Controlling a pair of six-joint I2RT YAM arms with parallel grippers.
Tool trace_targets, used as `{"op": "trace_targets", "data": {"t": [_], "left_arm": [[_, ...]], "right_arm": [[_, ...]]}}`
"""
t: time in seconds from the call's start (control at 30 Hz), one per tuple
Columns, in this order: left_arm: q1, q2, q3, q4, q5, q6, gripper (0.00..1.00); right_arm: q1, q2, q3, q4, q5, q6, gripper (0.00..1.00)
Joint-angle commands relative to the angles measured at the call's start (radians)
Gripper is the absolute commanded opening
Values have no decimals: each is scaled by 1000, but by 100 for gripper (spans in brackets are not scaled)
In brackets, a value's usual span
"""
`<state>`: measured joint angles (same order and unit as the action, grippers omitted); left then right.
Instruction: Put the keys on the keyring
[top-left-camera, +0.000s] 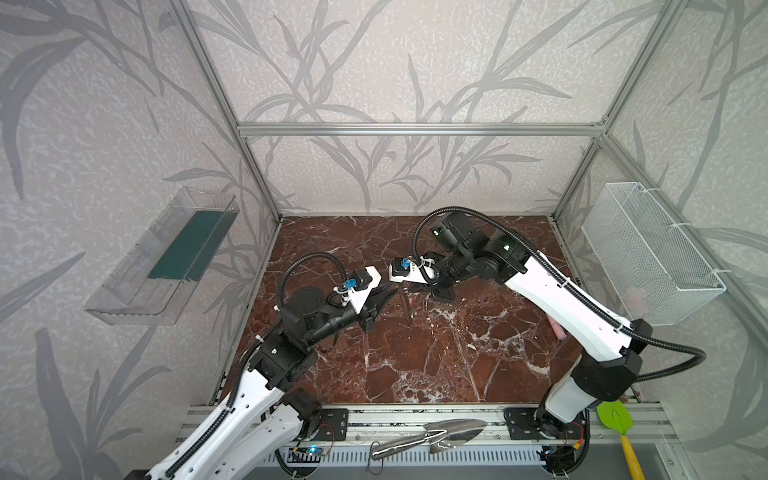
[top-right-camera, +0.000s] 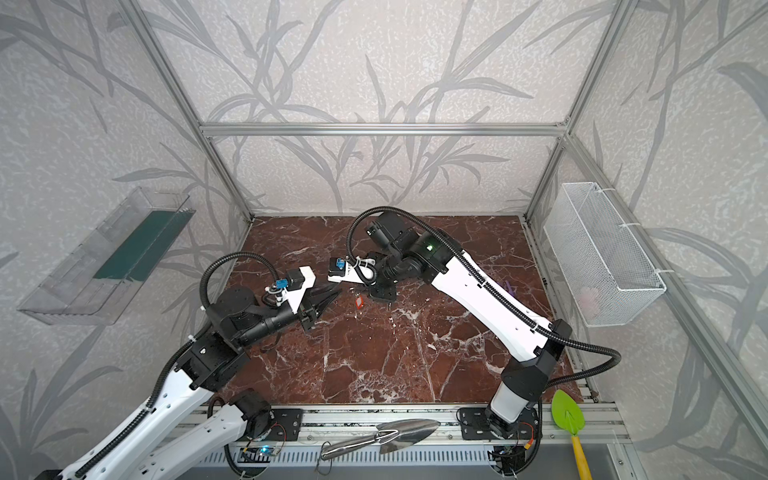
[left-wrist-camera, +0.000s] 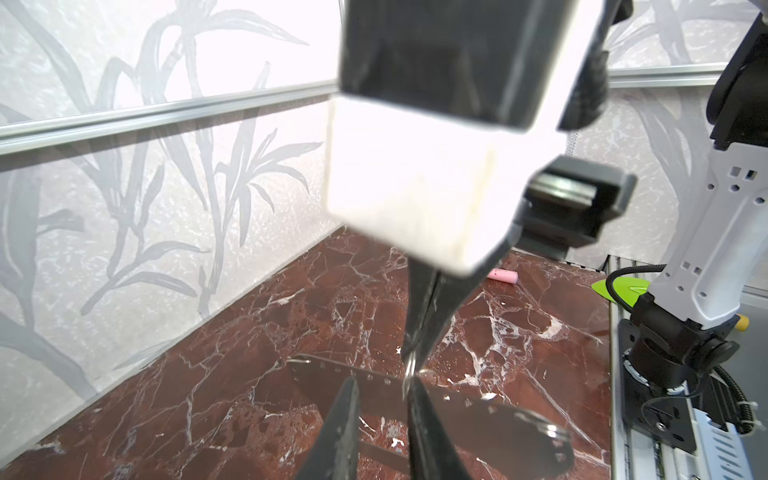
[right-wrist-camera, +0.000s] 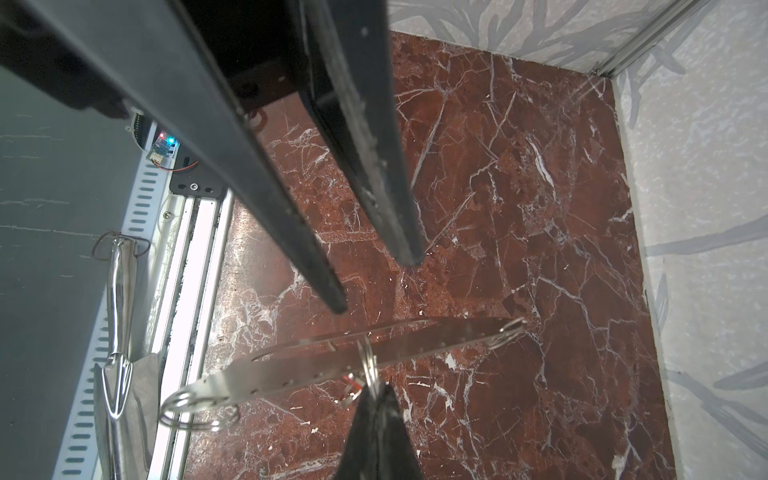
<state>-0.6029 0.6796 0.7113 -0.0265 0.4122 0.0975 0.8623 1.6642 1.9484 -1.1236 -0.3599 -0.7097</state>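
1. My right end effector (right-wrist-camera: 380, 388) is closed tight on the thin wire loop of the keyring (right-wrist-camera: 369, 365). Its red tag (top-right-camera: 358, 302) hangs just behind the loop, a small rectangle with a pale centre
2. The keys (right-wrist-camera: 282, 376), one flat grey plate, hang at that loop near the middle of the surface (top-left-camera: 415, 365). As far as I can judge they are lifted clear of it. The loop seems to wrap the narrow band beside the plate's cutout
3. My left end effector (right-wrist-camera: 378, 284) has its jaws apart with nothing between them. In the right wrist view its tips sit just above the plate without touching it
4. I judge the step in hand to be threading the plate onto the loop. I cannot tell whether the wire has passed fully round the band
5. The next move calls for my left end effector to close on a free end of the plate and steady it while my right works the coil. It should be small and slow, since the wire looks thin and springy
6. The plate is thin brushed metal with rounded ends, a long oval cutout and a row of small holes along one edge. A shiny split ring (right-wrist-camera: 199, 409) sits at one end and a second ring (right-wrist-camera: 511, 330) at the other. It will likely slide in my matte black wedge fingers
7. The surface is glossy red-brown marble with white veins. The steel trowel (top-left-camera: 436, 434) on the front rail is no part of this
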Motion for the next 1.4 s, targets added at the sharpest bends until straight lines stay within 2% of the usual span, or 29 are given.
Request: {"op": "trace_targets", "data": {"t": [0.0, 0.13, 0.23, 0.37, 1.37], "left_arm": [[-6, -18, -50, 107, -35, 11, 24], [-13, -24, -92, 143, 23, 106, 24], [-17, -39, -156, 248, 17, 124, 24], [-20, -42, -164, 263, 23, 151, 24], [-46, 29, -147, 330, 71, 134, 22]], "right_arm": [[-11, 12, 38, -49, -24, -15, 0], [-19, 10, 31, -50, -43, -23, 0], [-19, 15, 27, -54, -48, -22, 0], [-20, 23, 32, -58, -54, -18, 0], [-19, 36, 38, -55, -94, -14, 0]]}}
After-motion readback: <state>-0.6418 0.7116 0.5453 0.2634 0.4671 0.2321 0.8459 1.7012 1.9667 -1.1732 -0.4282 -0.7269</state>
